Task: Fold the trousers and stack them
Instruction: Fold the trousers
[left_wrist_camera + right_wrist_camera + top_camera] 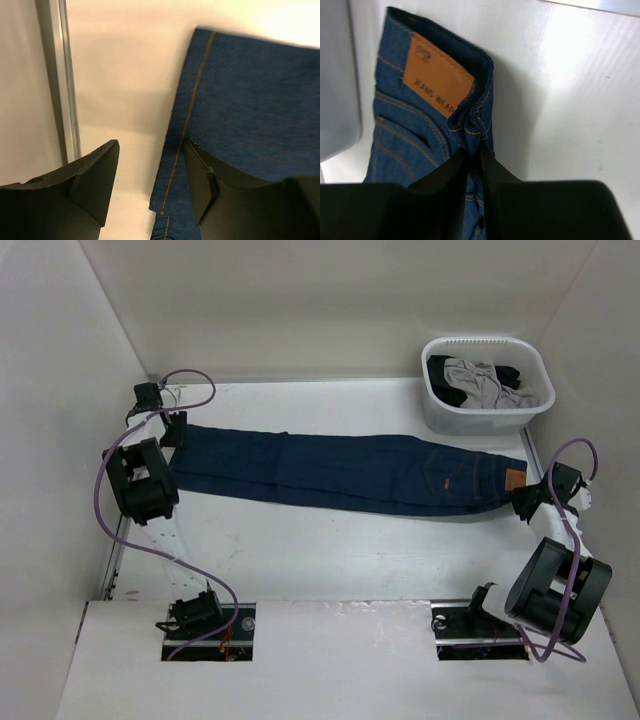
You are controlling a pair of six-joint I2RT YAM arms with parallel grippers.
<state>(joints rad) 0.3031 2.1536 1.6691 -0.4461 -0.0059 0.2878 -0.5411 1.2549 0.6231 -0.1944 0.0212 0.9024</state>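
Top external, trousers: the trousers (340, 472) lie flat in one long band on the table (330, 560). The waistband is just on the near side of the white basket (440, 418), and the legs run well away to the basket's left.
Left gripper: the left gripper (170, 432) is at the hem end, the end far from the basket. Its jaws stand apart and hold nothing. In the wrist view one finger (200, 175) sits over denim and the other over bare table, so they straddle the hem's edge.
Right gripper: the right gripper (472, 162) is at the waistband corner, the end beside the basket, jaws nearly together with folded denim pinched between them.
Handling: thick but soft cloth, probably heavy enough to sag and drag when lifted (a judgement only). It looks neither slippery nor fragile.
Where to hold: the two ends – hem and waistband – where doubled, stitched layers should give the jaws most to bite.
Textures: indigo twill with a fine grain, tan stitching (192, 95), and a smooth tan leather patch (437, 80) stamped with lettering.
Basket: white plastic with a slotted rim and rounded corners, grey and black clothes inside.
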